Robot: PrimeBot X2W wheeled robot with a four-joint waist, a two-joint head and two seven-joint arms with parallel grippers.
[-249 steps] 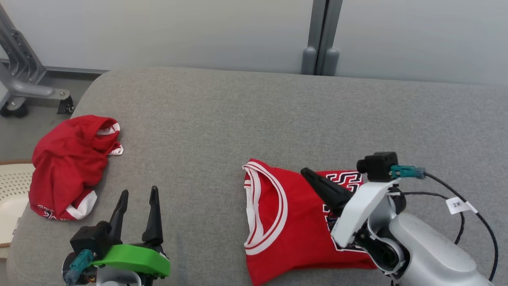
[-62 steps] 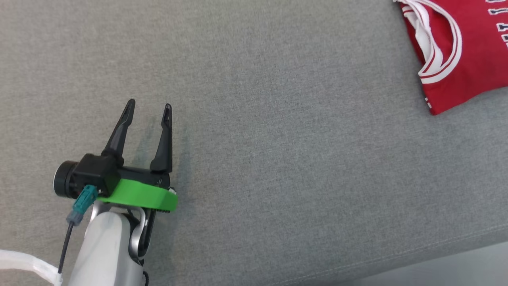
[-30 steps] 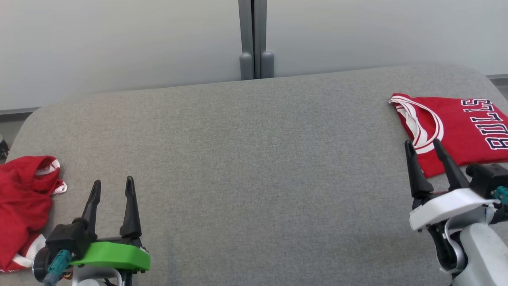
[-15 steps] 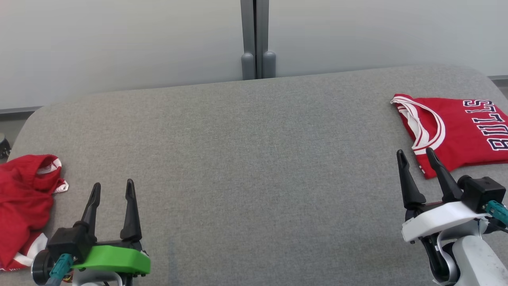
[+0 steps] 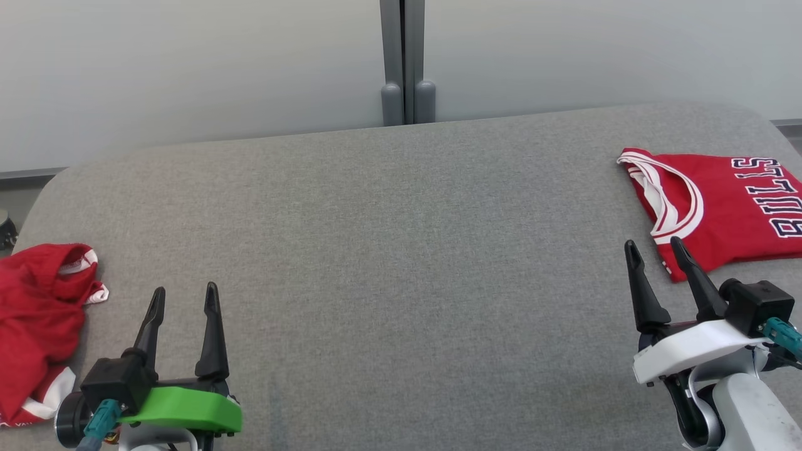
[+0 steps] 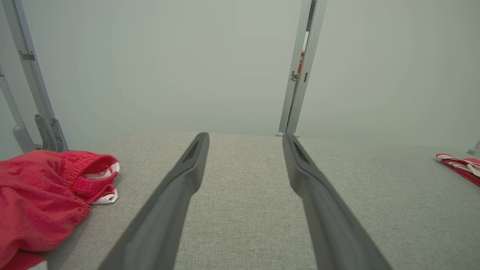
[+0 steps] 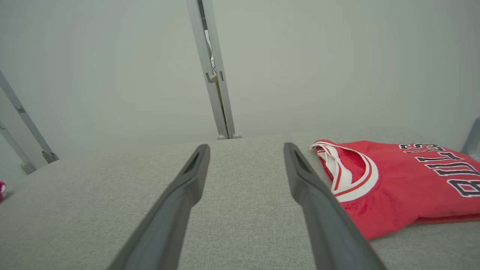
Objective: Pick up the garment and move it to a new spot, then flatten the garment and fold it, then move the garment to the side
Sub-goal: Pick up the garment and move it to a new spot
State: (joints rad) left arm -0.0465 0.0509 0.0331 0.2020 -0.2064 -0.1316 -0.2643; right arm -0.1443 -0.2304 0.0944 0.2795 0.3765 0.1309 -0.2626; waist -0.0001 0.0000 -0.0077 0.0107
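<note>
The left gripper and right gripper are held low over the grey cushion, jaws spread wide, nothing grasped. The folded jersey is laid flat at the cushion's right end, just beyond the right gripper, apparently set aside. The crumpled garment is heaped at the left end, presumably awaiting pickup.

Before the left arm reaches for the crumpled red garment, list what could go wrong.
1. The crumpled red garment is bunched in folds and runs past the head view's left edge; the open left gripper may pinch just one layer, so it lifts tangled.
2. The open right gripper stands close to the folded jersey; a careless swing could snag its near corner and spoil the fold.
</note>
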